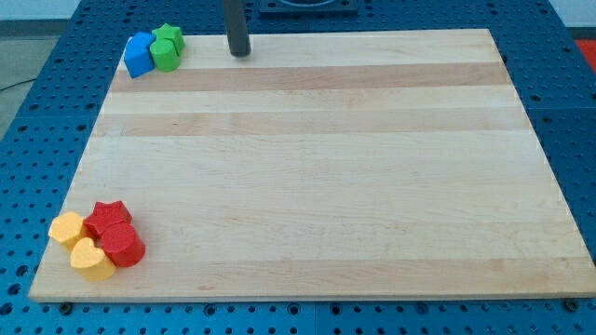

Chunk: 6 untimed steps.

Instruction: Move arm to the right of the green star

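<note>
Two clusters of blocks sit at adjacent corners of the wooden board [307, 167], and both lie along its left edge in this view. At about 11 o'clock from the board's centre, the green star [169, 36] sits at the very top edge, touching a second green block [167, 56] just below it, which looks round, and a blue block [140, 54] beside them on the view's left. At about 8 o'clock, a red star [108, 217] and a rounder red block [121, 246] are packed against two yellow blocks [80, 244], one of which looks heart-shaped.

My tip [240, 53] rests on the board near its top edge, at roughly 3 o'clock from the green star, a little lower than the star and clearly apart from it, touching no block. There is no gripper here, only the bare rod, so nothing is clasped or let go.

I judge the task nearly or fully met: the tip already stands on the star's right side with a clear gap. That gap makes sense, since closing in further risks nudging the star or the green block beneath it. If a closer stand is wanted, a short slide toward 9 o'clock would do it, stopping short of contact.
</note>
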Available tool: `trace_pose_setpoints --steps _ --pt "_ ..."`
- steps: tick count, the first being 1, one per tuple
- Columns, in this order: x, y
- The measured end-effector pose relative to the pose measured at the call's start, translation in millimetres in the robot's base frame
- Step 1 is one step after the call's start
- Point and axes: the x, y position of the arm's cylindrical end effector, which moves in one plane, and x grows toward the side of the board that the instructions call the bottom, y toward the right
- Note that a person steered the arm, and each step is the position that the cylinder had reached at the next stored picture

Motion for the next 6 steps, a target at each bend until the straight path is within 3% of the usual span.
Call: trace_pose_setpoints --steps 3,6 --pt "-12 -72" --pt "-11 -69"
